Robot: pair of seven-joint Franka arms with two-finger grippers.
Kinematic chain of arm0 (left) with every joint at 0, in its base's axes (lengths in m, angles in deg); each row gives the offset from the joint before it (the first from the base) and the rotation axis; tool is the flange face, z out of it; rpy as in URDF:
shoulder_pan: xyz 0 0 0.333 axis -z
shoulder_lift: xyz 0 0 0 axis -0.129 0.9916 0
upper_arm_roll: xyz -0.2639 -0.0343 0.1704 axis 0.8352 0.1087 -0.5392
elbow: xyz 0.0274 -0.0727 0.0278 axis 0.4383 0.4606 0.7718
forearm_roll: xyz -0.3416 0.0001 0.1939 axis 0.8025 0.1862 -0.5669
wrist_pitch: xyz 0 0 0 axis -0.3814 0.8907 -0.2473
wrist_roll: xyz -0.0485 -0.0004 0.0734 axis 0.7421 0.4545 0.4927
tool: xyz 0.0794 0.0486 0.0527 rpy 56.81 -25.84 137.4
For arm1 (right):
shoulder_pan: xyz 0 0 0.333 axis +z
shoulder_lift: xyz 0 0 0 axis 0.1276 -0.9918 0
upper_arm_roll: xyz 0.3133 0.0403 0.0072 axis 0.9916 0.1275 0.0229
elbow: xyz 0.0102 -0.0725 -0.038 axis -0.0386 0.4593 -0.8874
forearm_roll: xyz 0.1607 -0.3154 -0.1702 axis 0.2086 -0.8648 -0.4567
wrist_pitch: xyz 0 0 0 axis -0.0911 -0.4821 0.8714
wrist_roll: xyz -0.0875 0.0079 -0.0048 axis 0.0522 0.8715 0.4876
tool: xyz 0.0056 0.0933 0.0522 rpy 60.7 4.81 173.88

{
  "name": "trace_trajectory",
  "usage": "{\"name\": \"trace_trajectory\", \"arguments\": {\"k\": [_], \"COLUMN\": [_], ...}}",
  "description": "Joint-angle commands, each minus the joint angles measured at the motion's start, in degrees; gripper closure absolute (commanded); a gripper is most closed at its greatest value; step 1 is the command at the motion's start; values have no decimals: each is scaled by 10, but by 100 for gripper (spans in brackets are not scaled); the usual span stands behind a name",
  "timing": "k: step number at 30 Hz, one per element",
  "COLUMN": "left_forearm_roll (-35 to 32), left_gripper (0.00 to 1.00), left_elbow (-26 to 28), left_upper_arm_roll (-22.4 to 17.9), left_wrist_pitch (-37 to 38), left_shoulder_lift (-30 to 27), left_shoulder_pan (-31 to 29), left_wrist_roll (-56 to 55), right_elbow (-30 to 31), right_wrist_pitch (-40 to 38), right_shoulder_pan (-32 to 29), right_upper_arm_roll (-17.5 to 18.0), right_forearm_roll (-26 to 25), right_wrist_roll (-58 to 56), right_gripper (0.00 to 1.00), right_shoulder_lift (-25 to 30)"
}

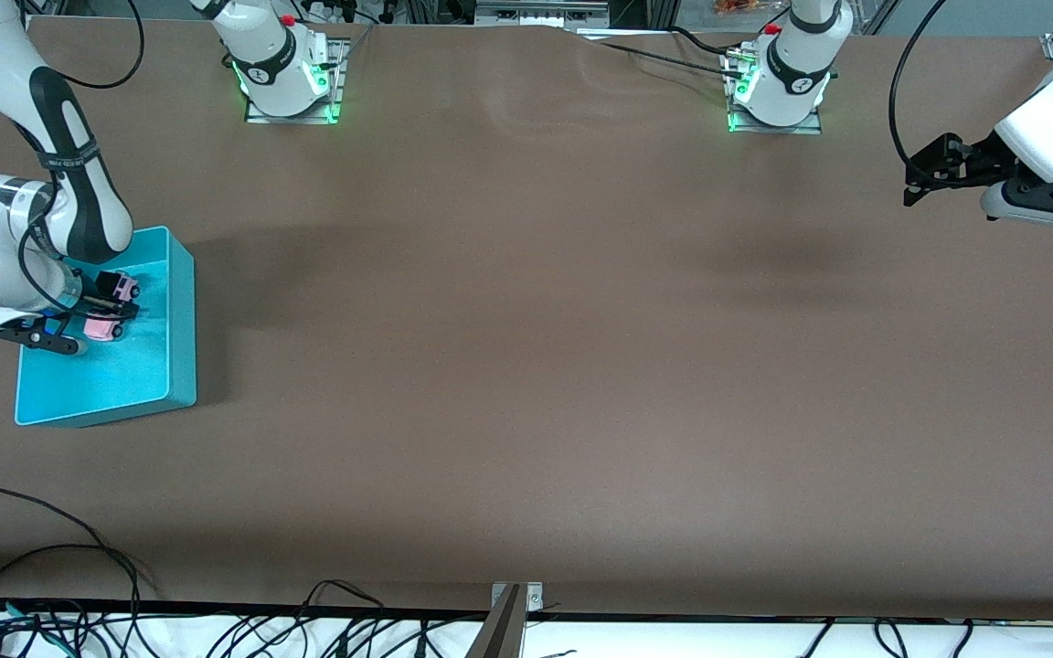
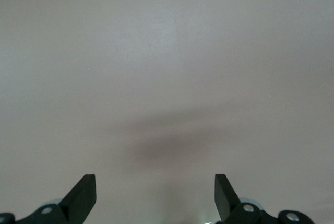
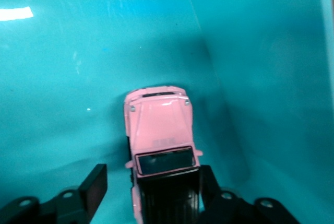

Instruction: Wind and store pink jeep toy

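Toy: small pale pink jeep toy [image 3: 159, 145] with black rear roof, inside the turquoise plastic bin [image 1: 181, 302] at the right arm's end of the table.
Right gripper [image 1: 113, 306]: low in the bin, fingers parted, one clearly off the jeep's side, the other just beside it; no firm grip.
Left gripper [image 2: 155, 198]: waiting wide open, empty, over bare brown table [image 1: 526, 366].
Progress: storing looks essentially done; release and withdrawal left; winding not checkable.

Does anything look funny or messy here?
Nothing stands out. The pink jeep toy sits upright in the turquoise bin, between the fingers of the right end effector. The left end effector waits open over bare table.
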Motion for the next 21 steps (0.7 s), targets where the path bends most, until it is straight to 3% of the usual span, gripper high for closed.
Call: {"name": "trace_trajectory", "arguments": {"k": [1, 15, 21], "left_forearm_roll": [-7, -7, -7], "left_gripper": [0, 0, 0], "left_elbow": [-18, -18, -18], "left_upper_arm_roll": [1, 1, 1], "left_wrist_pitch": [7, 7, 7], "left_shoulder_lift": [7, 7, 7], "left_shoulder_pan": [0, 0, 0], "left_wrist_roll": [-2, -2, -2], "right_elbow": [7, 13, 12], "right_wrist_pitch": [-8, -156, -170], "right_shoulder_pan": [0, 4, 9], "right_upper_arm_roll": [11, 40, 45], "right_forearm_roll": [-10, -9, -7], "right_wrist_roll": [26, 22, 25], "right_gripper": [0, 0, 0], "right_shoulder_lift": [21, 138, 188]}}
